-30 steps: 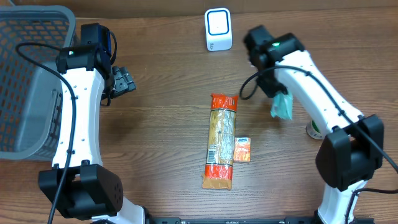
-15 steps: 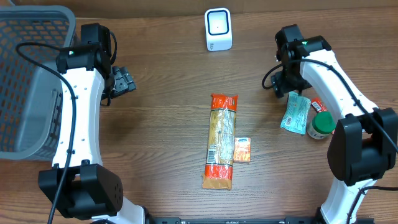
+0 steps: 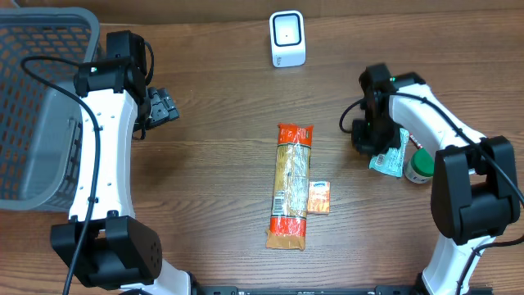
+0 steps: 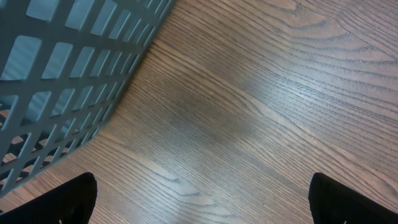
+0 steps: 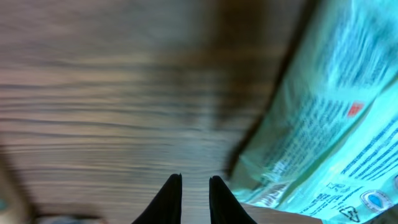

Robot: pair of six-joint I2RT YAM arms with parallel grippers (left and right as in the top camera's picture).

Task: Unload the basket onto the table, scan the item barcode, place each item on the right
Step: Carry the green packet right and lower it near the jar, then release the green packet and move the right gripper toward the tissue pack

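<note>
The white barcode scanner (image 3: 287, 38) stands at the back centre of the table. A teal packet (image 3: 393, 152) lies flat at the right, free of any grip; in the right wrist view the teal packet (image 5: 336, 124) fills the right side. My right gripper (image 3: 368, 138) hangs low at the packet's left edge. Seen from the wrist, the right gripper (image 5: 194, 182) has its jaws nearly together, with only bare wood between them. My left gripper (image 3: 164, 106) is wide open and empty over bare wood beside the basket; its wrist view shows the left gripper (image 4: 199, 199) with fingertips at the frame's corners.
A grey mesh basket (image 3: 41, 106) fills the far left and shows in the left wrist view (image 4: 62, 74). A long orange-ended pasta packet (image 3: 292, 184) and a small orange sachet (image 3: 318, 197) lie mid-table. A green-lidded jar (image 3: 420, 166) stands right of the teal packet.
My right gripper carried the teal packet a short way to the right, let it go beside the jar, then drew its jaws together again. The left arm has stayed still.
</note>
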